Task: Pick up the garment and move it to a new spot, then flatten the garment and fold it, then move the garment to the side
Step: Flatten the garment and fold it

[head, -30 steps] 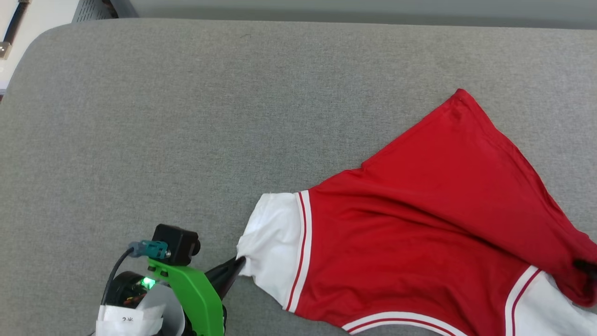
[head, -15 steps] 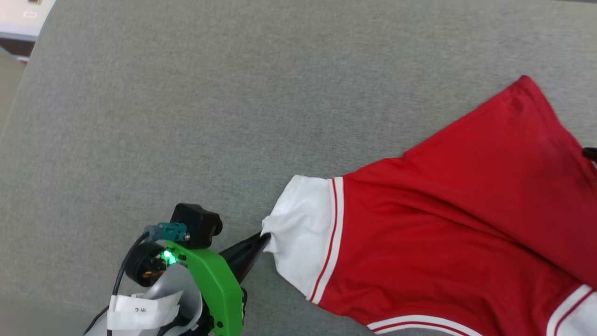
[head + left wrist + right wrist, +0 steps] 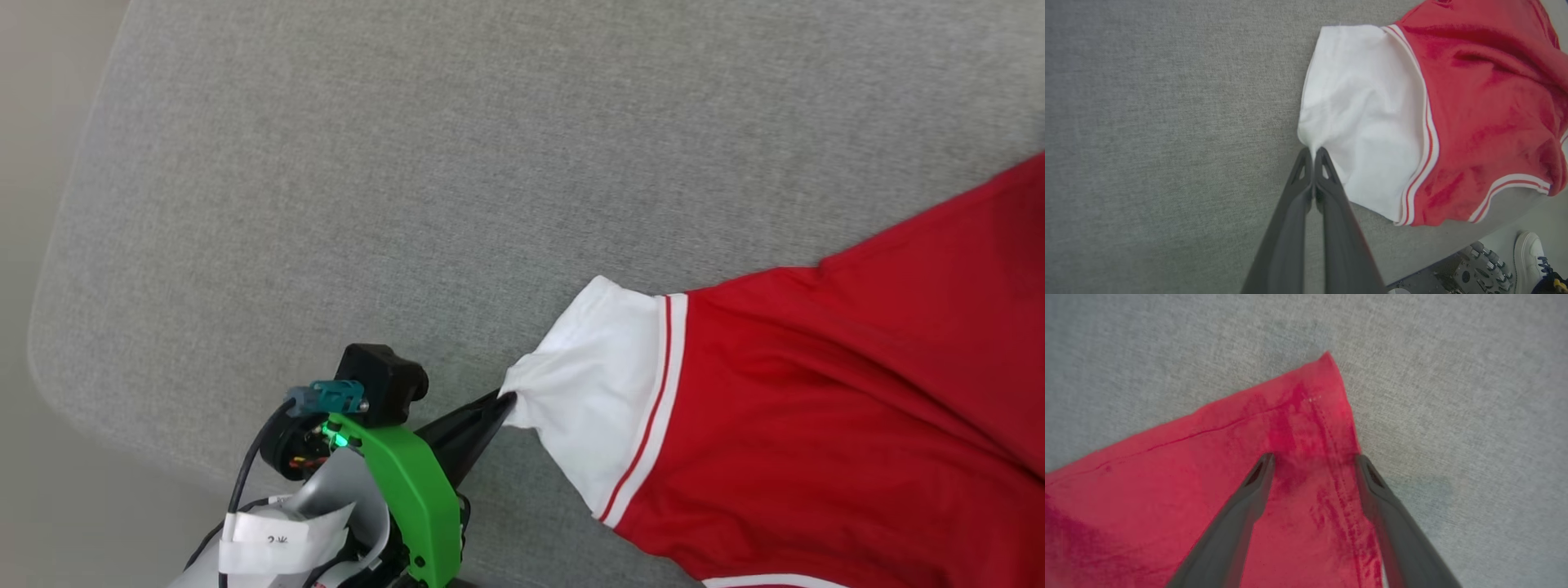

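The garment (image 3: 816, 408) is a red jersey with a white sleeve (image 3: 596, 408) and red-white trim, lying on the grey padded table at the right of the head view. My left gripper (image 3: 506, 402) is shut on the sleeve's edge, its tips pinching the white cloth (image 3: 1331, 134). In the left wrist view the gripper (image 3: 1313, 152) shows both fingers pressed together. My right gripper (image 3: 1312, 459) stands open over a red hem corner (image 3: 1327, 396) of the garment, one finger on the cloth and one at its edge. The lettering is hidden.
The grey padded table (image 3: 367, 163) stretches wide to the left and back, with its rounded corner and edge (image 3: 49, 359) at the lower left. A white shoe (image 3: 1529, 255) and part of the robot's base (image 3: 1478, 271) show beyond the table's near edge.
The head camera has swung, shifting the whole scene right and up. My left gripper still holds the white sleeve; the sleeve looks pulled more taut.
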Tool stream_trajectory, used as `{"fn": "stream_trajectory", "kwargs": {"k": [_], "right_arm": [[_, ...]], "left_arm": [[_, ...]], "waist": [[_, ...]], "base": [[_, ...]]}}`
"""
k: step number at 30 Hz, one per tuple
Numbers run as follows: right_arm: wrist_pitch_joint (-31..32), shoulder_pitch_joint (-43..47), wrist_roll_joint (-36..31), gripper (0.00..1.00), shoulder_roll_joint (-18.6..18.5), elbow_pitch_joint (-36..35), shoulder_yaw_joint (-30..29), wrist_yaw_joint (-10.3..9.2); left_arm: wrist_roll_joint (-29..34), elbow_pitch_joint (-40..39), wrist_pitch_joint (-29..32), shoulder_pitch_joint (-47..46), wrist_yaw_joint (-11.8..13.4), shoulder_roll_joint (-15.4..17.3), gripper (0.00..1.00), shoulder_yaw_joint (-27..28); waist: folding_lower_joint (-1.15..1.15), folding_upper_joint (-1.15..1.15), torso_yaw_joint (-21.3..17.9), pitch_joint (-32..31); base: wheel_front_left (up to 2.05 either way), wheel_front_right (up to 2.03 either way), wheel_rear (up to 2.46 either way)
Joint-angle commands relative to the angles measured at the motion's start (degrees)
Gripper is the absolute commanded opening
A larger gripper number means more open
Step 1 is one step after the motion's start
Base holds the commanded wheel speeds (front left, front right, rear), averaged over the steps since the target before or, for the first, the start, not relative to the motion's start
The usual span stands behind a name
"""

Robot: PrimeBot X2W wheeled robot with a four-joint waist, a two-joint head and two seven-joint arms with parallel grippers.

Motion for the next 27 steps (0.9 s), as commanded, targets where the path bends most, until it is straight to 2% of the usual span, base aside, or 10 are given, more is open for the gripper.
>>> {"fn": "stream_trajectory", "kwargs": {"k": [1,8,9,10,11,20,27], "right_arm": [[-0.4,-1.0,-0.7,1.0,-0.9,0.8,0.8,-0.05],[0.2,1.2,-0.3,1.0,-2.9,4.4,4.4,-0.05],[0.3,1.7,0.0,0.95,-3.0,4.7,4.6,-0.05],[0.4,2.2,0.1,0.4,-3.2,4.9,4.9,-0.05],[0.4,2.7,0.4,0.0,-3.3,5.0,5.3,-0.05],[-5.1,3.1,1.5,0.0,-2.5,5.5,4.8,-0.05],[-15.1,3.0,3.4,0.0,-1.5,6.2,3.5,-0.05]], "left_arm": [[0.5,0.4,-0.4,-1.3,-0.4,-0.5,0.0,-0.2],[0.6,0.8,-0.9,-1.6,-0.7,-1.1,0.0,-0.8],[0.6,0.9,-0.9,-1.6,-0.7,-1.0,0.0,-0.8],[0.6,0.9,-0.9,-1.6,-0.7,-1.0,0.0,-0.8],[0.6,1.0,-0.9,-1.6,-0.7,-1.0,0.0,-0.7],[0.7,1.9,-0.9,-1.6,-0.1,-0.2,0.0,-0.3],[0.3,1.7,-1.4,-0.8,0.9,0.7,0.0,0.9]], "waist": [[0.0,0.0,2.0,1.9],[0.0,0.0,2.9,1.9],[0.0,0.0,2.9,1.8],[0.0,0.0,2.9,1.7],[0.0,0.0,2.9,1.6],[0.0,0.0,1.8,-0.5],[0.0,0.0,-0.9,-5.6]], "base": [[0.0,0.0,0.0],[0.0,0.0,0.0],[0.0,0.0,0.0],[0.0,0.0,0.0],[0.0,0.0,0.0],[0.0,0.0,0.0],[0.0,0.0,0.0]]}}
